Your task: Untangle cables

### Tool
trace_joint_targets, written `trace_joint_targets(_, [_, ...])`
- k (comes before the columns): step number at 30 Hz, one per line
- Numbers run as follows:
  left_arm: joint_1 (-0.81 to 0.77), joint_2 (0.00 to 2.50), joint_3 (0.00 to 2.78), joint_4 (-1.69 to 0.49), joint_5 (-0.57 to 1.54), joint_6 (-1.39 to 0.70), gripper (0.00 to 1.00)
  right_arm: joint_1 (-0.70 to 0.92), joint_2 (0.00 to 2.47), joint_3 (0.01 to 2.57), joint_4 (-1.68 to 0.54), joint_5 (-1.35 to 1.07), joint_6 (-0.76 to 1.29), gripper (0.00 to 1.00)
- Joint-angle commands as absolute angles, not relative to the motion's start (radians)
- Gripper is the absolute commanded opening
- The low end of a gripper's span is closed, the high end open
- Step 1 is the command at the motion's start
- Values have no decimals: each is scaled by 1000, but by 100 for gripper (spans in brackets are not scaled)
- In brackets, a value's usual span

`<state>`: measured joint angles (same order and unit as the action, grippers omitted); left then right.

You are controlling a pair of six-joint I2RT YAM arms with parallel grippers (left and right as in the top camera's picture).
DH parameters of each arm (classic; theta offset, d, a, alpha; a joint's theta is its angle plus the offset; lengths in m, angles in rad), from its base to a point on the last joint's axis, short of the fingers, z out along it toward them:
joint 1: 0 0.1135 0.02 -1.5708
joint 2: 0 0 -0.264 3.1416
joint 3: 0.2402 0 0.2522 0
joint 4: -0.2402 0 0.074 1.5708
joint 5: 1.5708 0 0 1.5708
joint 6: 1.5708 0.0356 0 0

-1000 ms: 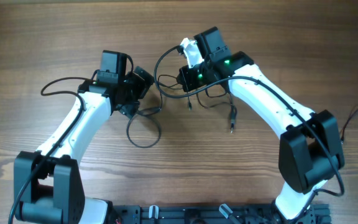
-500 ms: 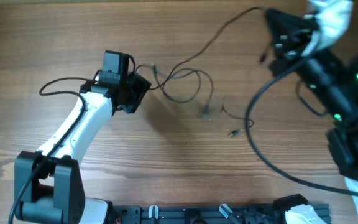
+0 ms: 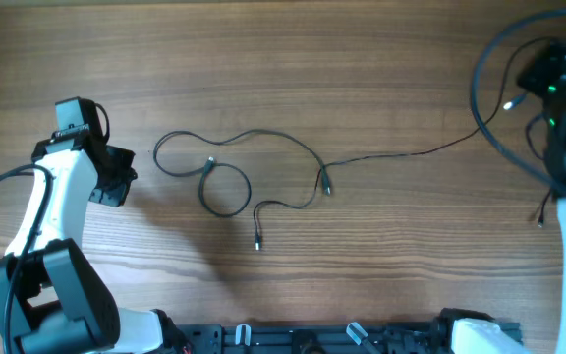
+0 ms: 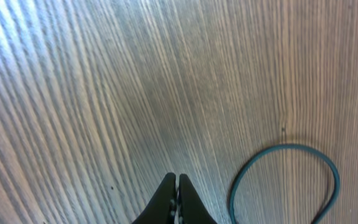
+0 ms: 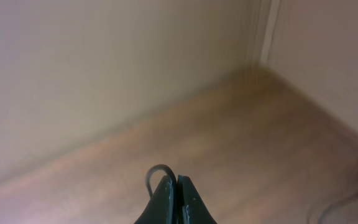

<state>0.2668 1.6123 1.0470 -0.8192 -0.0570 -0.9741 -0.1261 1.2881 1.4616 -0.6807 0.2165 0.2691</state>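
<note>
Several cables (image 3: pixel 250 192) are spread over the middle of the worktop (image 3: pixel 293 59), with one cord (image 3: pixel 401 153) stretched toward the far right. The right tool (image 5: pixel 176 179) is clamped on a thin cord, apparently that one. The left tool (image 4: pixel 176 177) is shut on nothing. If the cord is pulled harder, the rest could be cinched into a knot.

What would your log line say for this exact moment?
left gripper: shut, empty | right gripper: shut on cable | cables: loose loops on table, one strand running right
</note>
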Motion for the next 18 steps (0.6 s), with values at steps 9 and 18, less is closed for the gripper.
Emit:
trace_joint_targets(9, [-156, 1619, 1053, -459, 150, -888, 100, -51, 1757, 1462, -903, -294, 203, 45])
trace_joint_targets(18, [-294, 1759, 1053, -492, 117, -1469, 100, 47, 1795, 1459, -901, -294, 185, 70])
